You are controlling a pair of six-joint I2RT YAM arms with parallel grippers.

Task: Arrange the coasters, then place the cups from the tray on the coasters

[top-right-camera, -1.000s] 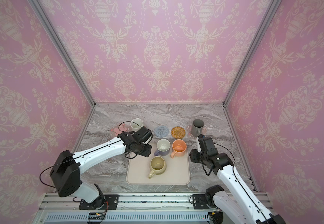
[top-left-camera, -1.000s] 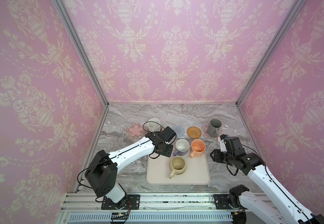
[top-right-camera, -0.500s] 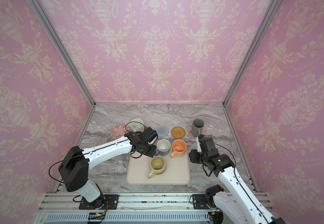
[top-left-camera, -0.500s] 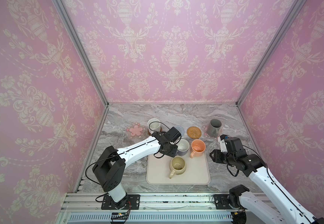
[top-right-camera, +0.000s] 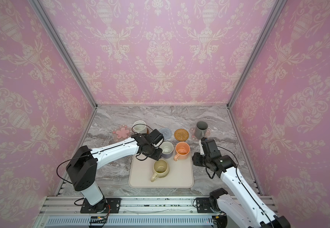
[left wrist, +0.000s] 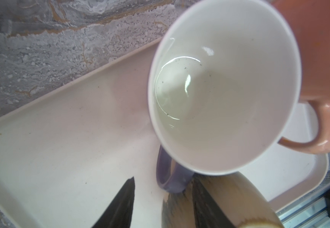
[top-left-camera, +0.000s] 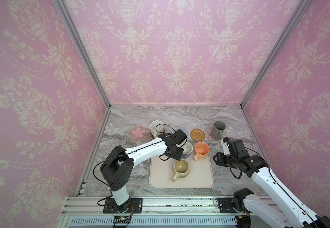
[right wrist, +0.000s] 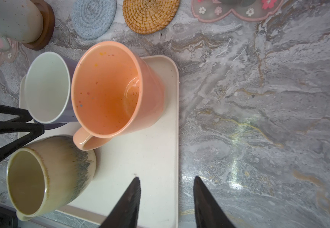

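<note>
On the beige tray (top-left-camera: 199,177) stand a lavender cup (top-left-camera: 187,151), a peach cup (top-left-camera: 201,151) and a cream-yellow cup (top-left-camera: 180,168). My left gripper (left wrist: 164,189) is open low beside the lavender cup, and that cup's handle (left wrist: 167,177) lies between its fingertips without being clamped. My right gripper (right wrist: 166,183) hangs open and empty over the tray's right rim. A white cup (top-left-camera: 156,128) sits on the brown wooden coaster (right wrist: 45,25). A grey cup (top-left-camera: 217,129) sits on a pink flower coaster (right wrist: 227,13). The rattan (top-left-camera: 197,134), blue-grey (top-right-camera: 165,131) and second pink flower (top-left-camera: 138,133) coasters are bare.
The coasters form a row on the marble table (top-left-camera: 180,116) behind the tray. Pink patterned walls close in the left, back and right sides. A metal rail (top-left-camera: 170,205) with both arm bases runs along the front edge.
My left gripper has moved slightly right over the tray, toward the lavender cup's handle. The right arm has barely moved.
</note>
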